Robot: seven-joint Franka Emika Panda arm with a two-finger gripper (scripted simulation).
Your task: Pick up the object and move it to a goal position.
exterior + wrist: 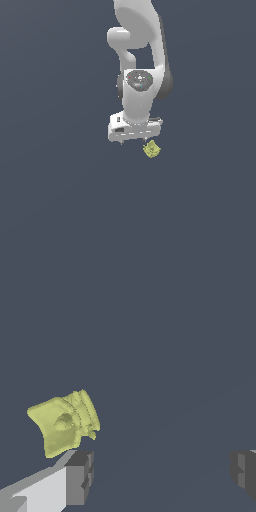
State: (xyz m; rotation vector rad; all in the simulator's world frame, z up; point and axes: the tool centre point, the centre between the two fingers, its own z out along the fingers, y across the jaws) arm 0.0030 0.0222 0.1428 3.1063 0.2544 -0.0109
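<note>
The object [152,149] is a small yellow-green lump with ridged faces, lying on the dark floor just below the white hand and toward the exterior view's right. My gripper [133,142] hangs above it, pointing down, with short fingertips showing under the hand. In the wrist view the object [63,422] lies beside one grey finger pad [79,477], outside the gap, while the other pad [244,472] stands far off. The jaws stand wide apart with nothing between them, so my gripper [161,475] is open.
A plain dark blue-grey floor [60,200] fills the scene. The white arm [140,45] rises above the hand in the exterior view.
</note>
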